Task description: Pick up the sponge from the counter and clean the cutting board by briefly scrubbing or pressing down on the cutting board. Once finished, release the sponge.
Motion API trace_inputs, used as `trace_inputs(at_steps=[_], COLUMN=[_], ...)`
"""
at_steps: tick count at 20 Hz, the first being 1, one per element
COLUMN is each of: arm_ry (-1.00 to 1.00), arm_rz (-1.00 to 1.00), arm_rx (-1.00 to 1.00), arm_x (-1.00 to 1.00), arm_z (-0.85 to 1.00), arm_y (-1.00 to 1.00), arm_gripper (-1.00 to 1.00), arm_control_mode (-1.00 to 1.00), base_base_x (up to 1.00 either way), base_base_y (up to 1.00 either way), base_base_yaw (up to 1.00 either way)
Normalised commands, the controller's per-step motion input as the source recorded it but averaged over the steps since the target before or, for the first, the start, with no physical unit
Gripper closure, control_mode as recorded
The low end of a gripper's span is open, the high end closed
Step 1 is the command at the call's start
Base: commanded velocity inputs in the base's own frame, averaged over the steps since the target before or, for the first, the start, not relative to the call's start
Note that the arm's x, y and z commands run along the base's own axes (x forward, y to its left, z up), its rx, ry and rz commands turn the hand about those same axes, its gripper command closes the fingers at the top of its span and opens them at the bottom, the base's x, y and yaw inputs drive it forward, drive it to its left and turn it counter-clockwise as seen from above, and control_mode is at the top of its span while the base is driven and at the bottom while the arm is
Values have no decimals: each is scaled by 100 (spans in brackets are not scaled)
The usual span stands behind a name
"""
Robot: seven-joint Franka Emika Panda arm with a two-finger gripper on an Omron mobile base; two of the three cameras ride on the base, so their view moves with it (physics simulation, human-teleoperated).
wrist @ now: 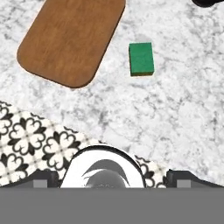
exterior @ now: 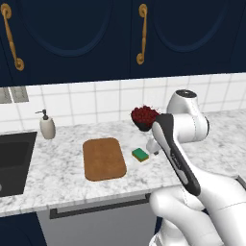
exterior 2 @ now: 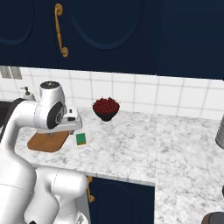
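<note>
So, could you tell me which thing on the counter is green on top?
The sponge, the small block lying just right of the brown cutting board; the bowl behind holds dark red contents.

Landmark: cutting board (exterior: 104, 159), flat on the counter (exterior: 62, 185). Just right of it, apart, the sponge (exterior: 140, 154). Behind and right of it, by the wall, a bowl (exterior: 144, 117). Left of it, a sink (exterior: 14, 161); behind-left, a soap dispenser (exterior: 47, 126).
</note>
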Motion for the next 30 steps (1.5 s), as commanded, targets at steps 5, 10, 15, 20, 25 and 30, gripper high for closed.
trace_inputs(at_steps=[5, 10, 15, 20, 25, 30], arm_ry=[7, 3, 0, 0, 3, 0], arm_rz=[9, 3, 0, 0, -1, 0], arm_rx=[-1, 0, -1, -2, -1, -2], arm_x=[46, 46, 34, 39, 65, 54], arm_z=[-44, -39, -29, -19, -26, -30], arm_y=[19, 1, 1, 2, 0, 7], arm_gripper=[-100, -100, -100, -100, -100, -100], arm_control_mode=[-100, -100, -100, -100, -100, -100], base_base_x=[0, 0, 0, 0, 0, 0], base_base_y=[0, 0, 0, 0, 0, 0], base_base_yaw=[0, 0, 0, 0, 0, 0])
